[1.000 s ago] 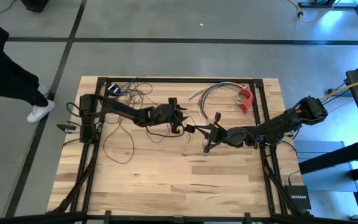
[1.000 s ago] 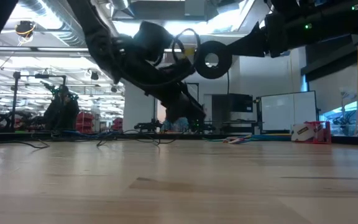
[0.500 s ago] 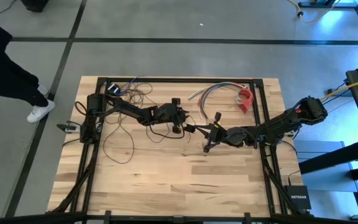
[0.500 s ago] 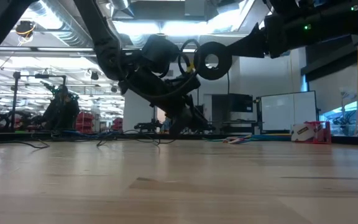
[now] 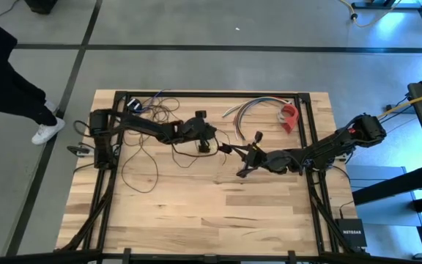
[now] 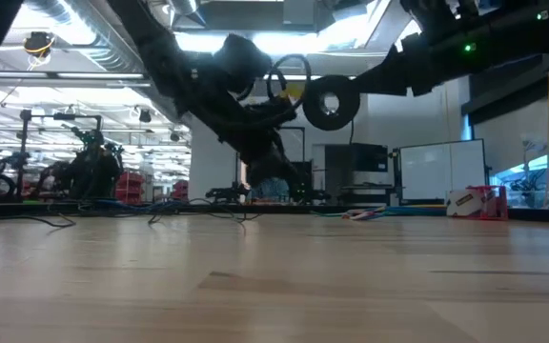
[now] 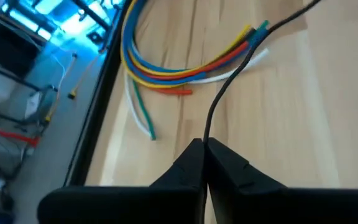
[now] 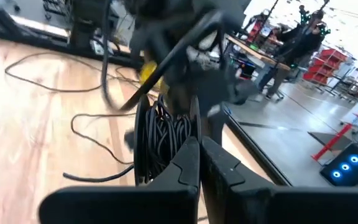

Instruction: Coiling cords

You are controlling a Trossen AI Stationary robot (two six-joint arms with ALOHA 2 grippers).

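The cords are one thin dark wire. Its loose loops (image 5: 141,165) lie on the left half of the wooden table, and a strand (image 7: 229,84) runs up to the arms at mid-table. My left gripper (image 5: 207,141) is shut on that strand. My right gripper (image 5: 242,160) faces it, shut on the rim of a black spool with the wire (image 8: 160,140) wound on it. In the low view the round black spool hangs in the air at the right arm's end, above the table. My left gripper pinches a single strand of the cord (image 7: 205,138) between its two fingertips (image 7: 225,160), slanting down from the table's left. The strand leaves the tips in a gentle curve, passing over the coloured wires. My right gripper holds the spool of cord by its thin rim between its fingers (image 8: 188,163), coming nearly level from the table's right. The spool stands upright, clear of the table. The fingers hide the exact place of contact.
A short bundle of multicoloured wires (image 5: 251,108) and a red object (image 5: 290,117) lie at the far right. A black frame (image 5: 211,94) runs along the table's edges. A person's leg and white shoe (image 5: 46,130) stand on the floor to the left.
My left gripper has shut on the cord strand, tipped its fingers up somewhat, and drawn back slightly toward the table's left. My right gripper has kept its place, with the spool still in it.
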